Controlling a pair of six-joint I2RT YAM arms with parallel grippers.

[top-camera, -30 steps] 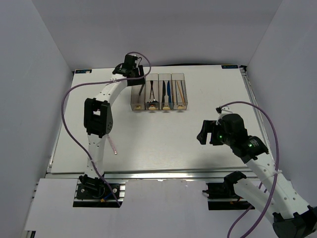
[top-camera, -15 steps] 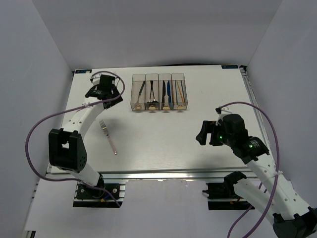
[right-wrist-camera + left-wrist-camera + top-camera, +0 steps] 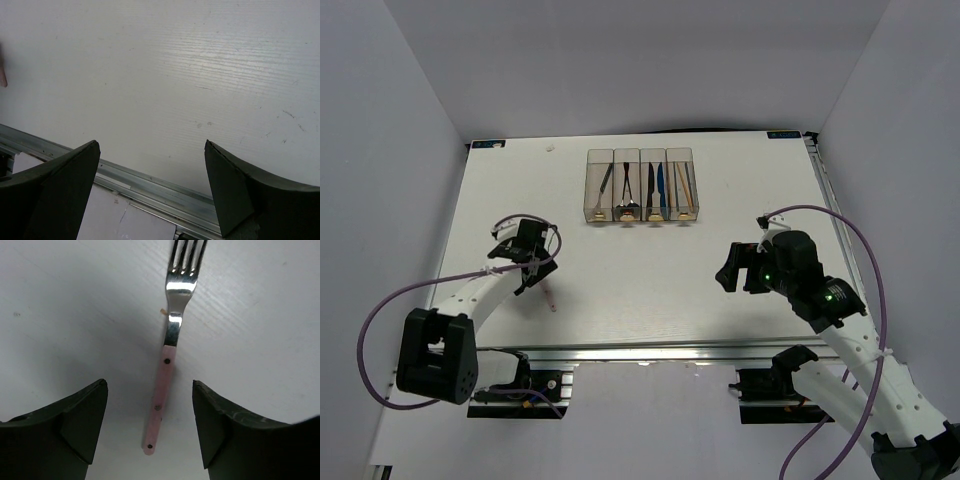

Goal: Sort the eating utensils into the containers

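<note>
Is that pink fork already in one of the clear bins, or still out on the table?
Out: the pink fork lies flat on the table, untouched between the open fingers of the left gripper, apart from the containers.

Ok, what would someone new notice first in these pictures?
A pink-handled fork lies alone on the white table, framed between the left hand's open fingers. At the far side, four joined clear bins hold dark and blue utensils. The right hand hangs open over the table near the front rail.
</note>
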